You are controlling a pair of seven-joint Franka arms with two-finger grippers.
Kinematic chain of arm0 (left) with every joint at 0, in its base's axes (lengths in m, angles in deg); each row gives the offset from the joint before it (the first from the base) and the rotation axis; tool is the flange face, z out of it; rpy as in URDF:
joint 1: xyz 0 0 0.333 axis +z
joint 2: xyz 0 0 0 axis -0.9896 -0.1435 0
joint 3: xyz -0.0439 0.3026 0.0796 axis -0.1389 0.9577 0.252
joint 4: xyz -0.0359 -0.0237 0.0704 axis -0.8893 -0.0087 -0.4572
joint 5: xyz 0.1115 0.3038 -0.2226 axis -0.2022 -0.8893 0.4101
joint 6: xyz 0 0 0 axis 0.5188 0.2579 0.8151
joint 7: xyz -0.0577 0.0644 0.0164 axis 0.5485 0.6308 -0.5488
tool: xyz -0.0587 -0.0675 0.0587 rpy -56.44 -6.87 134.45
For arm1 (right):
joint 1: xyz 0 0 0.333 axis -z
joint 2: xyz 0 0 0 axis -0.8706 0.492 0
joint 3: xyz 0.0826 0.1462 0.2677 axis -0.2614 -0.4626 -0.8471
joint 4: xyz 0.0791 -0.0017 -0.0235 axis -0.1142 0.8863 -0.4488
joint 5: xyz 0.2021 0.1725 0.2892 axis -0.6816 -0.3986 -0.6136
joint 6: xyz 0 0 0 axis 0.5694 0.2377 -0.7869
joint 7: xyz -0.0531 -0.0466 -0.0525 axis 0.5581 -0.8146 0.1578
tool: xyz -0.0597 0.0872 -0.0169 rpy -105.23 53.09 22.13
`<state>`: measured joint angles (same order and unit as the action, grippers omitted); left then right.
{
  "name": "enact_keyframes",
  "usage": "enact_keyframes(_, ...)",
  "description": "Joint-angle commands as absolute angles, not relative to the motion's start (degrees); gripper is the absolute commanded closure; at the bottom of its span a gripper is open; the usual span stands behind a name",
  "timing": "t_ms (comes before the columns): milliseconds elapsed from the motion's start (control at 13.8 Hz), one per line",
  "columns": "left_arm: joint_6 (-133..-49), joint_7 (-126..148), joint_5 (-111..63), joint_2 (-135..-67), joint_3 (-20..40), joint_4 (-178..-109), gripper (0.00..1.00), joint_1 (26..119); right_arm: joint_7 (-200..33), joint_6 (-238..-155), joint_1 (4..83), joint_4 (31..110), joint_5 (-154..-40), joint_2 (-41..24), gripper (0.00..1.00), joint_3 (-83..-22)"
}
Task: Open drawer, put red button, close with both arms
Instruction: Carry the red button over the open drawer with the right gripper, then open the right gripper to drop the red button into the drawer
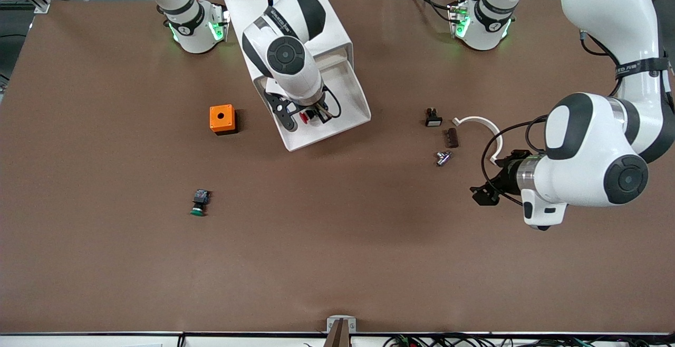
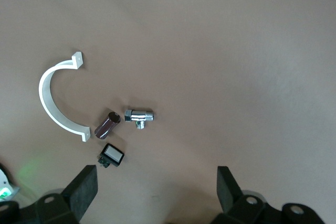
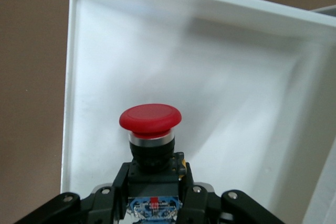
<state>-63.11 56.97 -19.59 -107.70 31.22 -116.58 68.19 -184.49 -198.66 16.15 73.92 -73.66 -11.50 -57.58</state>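
- Upper centre of the front view: the red button [image 3: 150, 118] is held clamped in the right end effector [image 1: 311, 116], over the open drawer [image 1: 352, 105].
- Right of the frame: the left end effector [image 2: 157, 187] is seen with fingers apart, over the bench [image 1: 337, 262], moving.

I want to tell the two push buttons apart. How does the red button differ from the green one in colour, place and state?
The red button has a red cap; the green button has a green cap. The red button is held by the shut right gripper over the open drawer; the green button lies free on the table, nearer to the front camera. Both have a dark blocky body.
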Motion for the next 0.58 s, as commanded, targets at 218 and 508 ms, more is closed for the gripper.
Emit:
enact_keyframes(218,-69.72,55.15,-22.09,-102.84,26.09,-126.25,0.0,68.74,-185.01,-200.4,15.36,74.06,-75.02,-10.04,0.63,-57.1)
enact_keyframes(508,-76.06,55.15,-22.18,-100.37,23.63,-133.12,0.0,68.65,-184.92,-200.05,15.44,73.97,-75.11,-10.04,0.0,-57.1)
